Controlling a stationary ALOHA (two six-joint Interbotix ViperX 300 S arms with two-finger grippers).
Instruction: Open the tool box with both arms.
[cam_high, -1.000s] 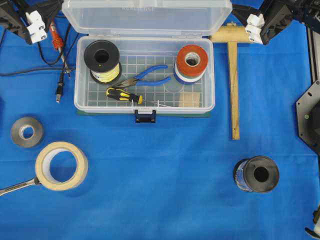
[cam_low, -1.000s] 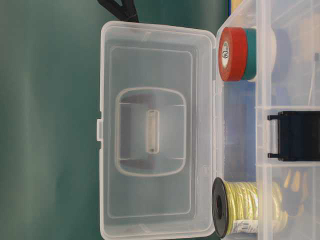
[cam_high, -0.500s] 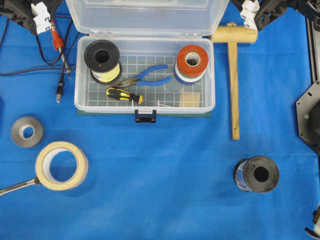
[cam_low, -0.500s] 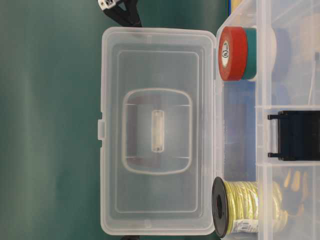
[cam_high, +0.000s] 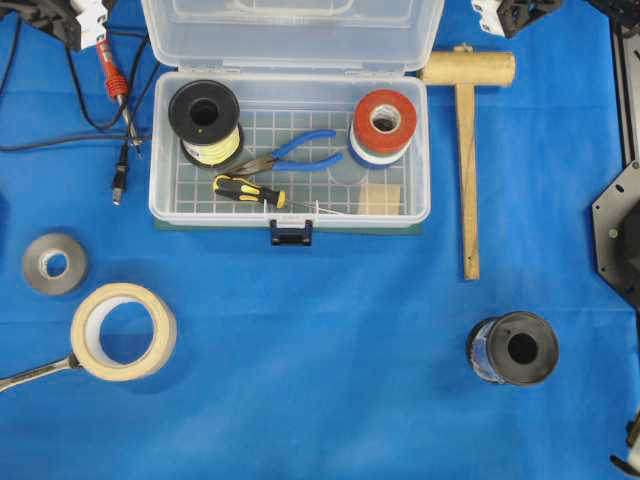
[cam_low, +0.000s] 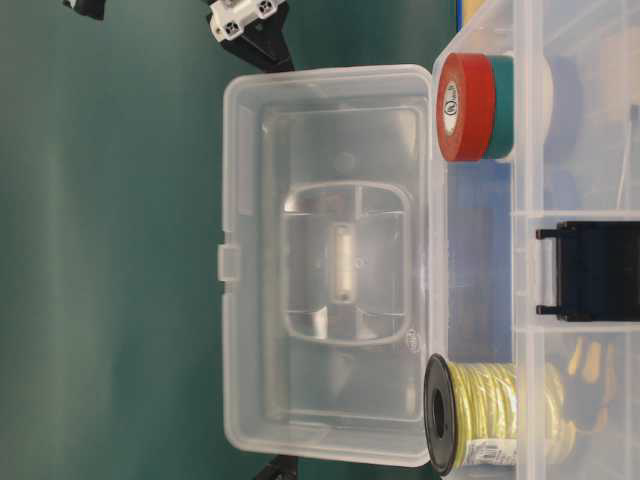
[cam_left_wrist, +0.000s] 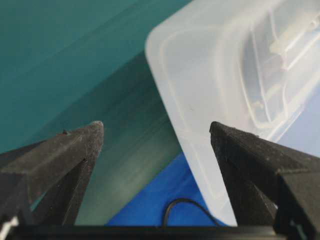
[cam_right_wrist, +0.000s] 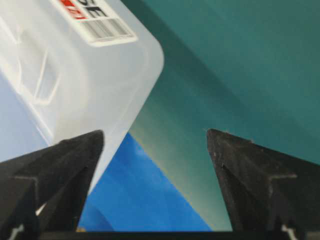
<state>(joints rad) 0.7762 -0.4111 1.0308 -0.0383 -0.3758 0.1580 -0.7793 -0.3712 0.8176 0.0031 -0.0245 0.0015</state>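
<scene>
The clear tool box (cam_high: 428, 150) stands open on the blue cloth, with its dark latch (cam_high: 290, 233) at the front edge. Its lid (cam_high: 292, 40) is swung back past upright; the lid also shows in the table-level view (cam_low: 340, 270). My left gripper (cam_left_wrist: 156, 132) is open and empty, just off the lid's left corner (cam_left_wrist: 225, 75). Only its edge shows overhead (cam_high: 80, 20). My right gripper (cam_right_wrist: 155, 135) is open and empty, just off the lid's right corner (cam_right_wrist: 100, 75), which carries a barcode sticker. Its edge shows overhead (cam_high: 495, 12).
Inside the box are a yellow wire spool (cam_high: 204, 122), red tape rolls (cam_high: 383, 125), blue pliers (cam_high: 290, 155) and a screwdriver (cam_high: 248, 190). Outside lie a wooden mallet (cam_high: 467, 150), cables (cam_high: 120, 110), grey tape (cam_high: 54, 263), masking tape (cam_high: 123, 331), a wrench (cam_high: 35, 373) and a black spool (cam_high: 513, 348).
The lid has tipped further back. Both grippers have drawn away toward the far corners and are nearly out of the overhead view.
</scene>
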